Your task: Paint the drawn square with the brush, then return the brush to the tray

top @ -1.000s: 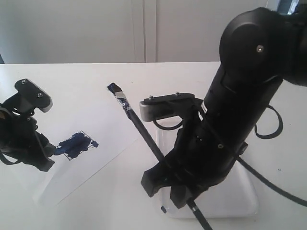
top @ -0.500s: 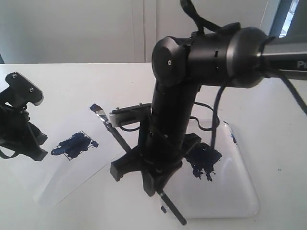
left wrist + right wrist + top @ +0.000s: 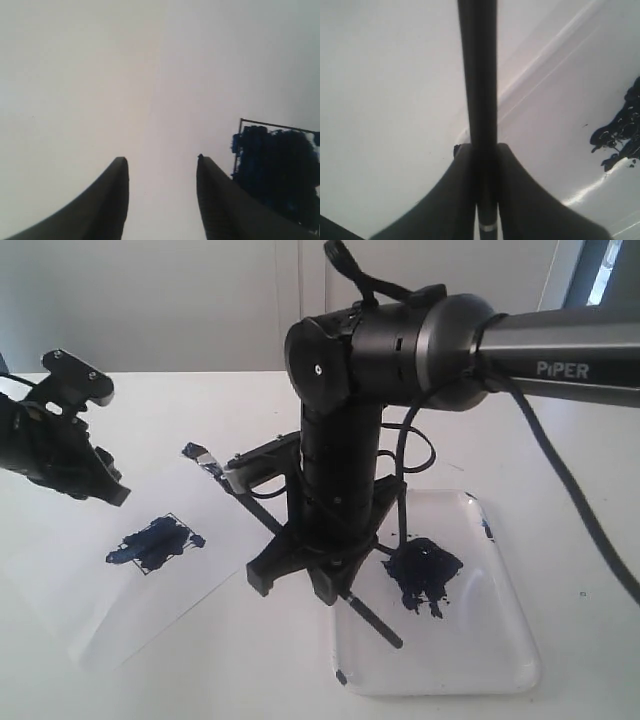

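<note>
Holds brush [image 3: 258, 510] mid-handle in right gripper [image 3: 305, 575], fingers clamped on it. Has it tilted, bristles up over paper sheet [image 3: 120, 630], handle tail low over tray [image 3: 500, 640] near blue blotch. Hangs left gripper [image 3: 160, 160] spread, empty, near blue-smeared drawn square [image 3: 155, 543].

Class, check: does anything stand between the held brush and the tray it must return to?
Nothing visible does. The right gripper grips the brush with its handle end over the tray, beside the paint blotch.
</note>
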Controlling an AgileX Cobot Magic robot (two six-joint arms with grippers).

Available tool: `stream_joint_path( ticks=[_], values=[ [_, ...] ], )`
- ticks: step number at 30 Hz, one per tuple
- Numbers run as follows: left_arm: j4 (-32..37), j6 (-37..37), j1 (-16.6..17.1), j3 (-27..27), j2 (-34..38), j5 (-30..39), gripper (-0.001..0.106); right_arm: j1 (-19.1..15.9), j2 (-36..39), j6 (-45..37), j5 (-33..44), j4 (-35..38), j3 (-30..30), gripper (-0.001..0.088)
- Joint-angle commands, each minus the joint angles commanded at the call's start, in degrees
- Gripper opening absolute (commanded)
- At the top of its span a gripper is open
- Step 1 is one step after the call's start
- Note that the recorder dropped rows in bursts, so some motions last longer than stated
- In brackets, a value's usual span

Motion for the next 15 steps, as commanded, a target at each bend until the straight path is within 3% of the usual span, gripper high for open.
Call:
stream_joint_path(
  ticks=[5,8,11,15],
  values=[
    [0.00,-0.55,3.38,-0.19,0.14,1.83,0.048,3.86,0.00,3.98,0.00,-16.87,0.00,0.0000],
    [0.00,-0.64,3.55,-0.19,0.14,1.81,0.048,7.10,0.00,6.46,0.00,-27.36,0.00,0.0000],
    [-0.90,-0.77,3.55,-0.19,0.14,1.70,0.048,12.53,0.11,8.99,0.00,-42.22,0.00,0.0000],
    [-2.13,-1.93,3.55,-0.19,1.25,2.50,0.048,15.25,1.88,8.73,0.00,-54.86,0.74,0.0000]
  ],
)
